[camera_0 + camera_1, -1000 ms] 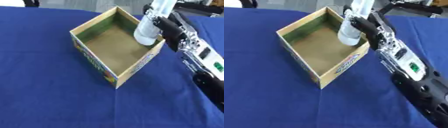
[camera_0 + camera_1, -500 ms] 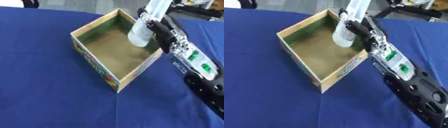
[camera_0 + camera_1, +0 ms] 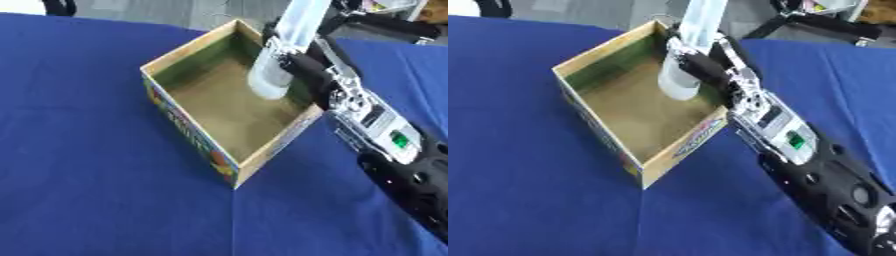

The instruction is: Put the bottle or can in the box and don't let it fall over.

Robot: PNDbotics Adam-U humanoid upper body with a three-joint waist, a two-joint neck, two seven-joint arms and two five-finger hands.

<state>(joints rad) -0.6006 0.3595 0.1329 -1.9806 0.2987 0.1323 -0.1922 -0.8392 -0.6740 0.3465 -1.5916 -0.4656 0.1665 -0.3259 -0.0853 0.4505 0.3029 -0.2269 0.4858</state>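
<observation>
A: Start at the right robot hand (image 3: 702, 67); what has it got?

B: Its fingers are curled round a pale, translucent bottle (image 3: 282, 55); the bottle stands tall and leans a little, its top running out of the upper edge; its lower end is inside the box (image 3: 188, 127), near the far right wall, above the brown floor; whether it touches that floor I cannot tell.

A: And the arm behind it?

B: It comes in from the lower right, black near the corner, silver closer to the wrist, with a small green patch (image 3: 796, 141) on its upper face; it crosses over the right rim of the box.

A: Do the two eyes differ?

B: Somewhat; the right eye view shows the dark fingers against the bottle more plainly, and more of the black forearm; the left eye view shows more of the box's colourful printed outer wall at the near left side.

A: And the surroundings?

B: The open cardboard box sits cornerwise on the counter (image 3: 79, 190), which is covered in blue cloth; the left robot hand shows in neither view.
</observation>
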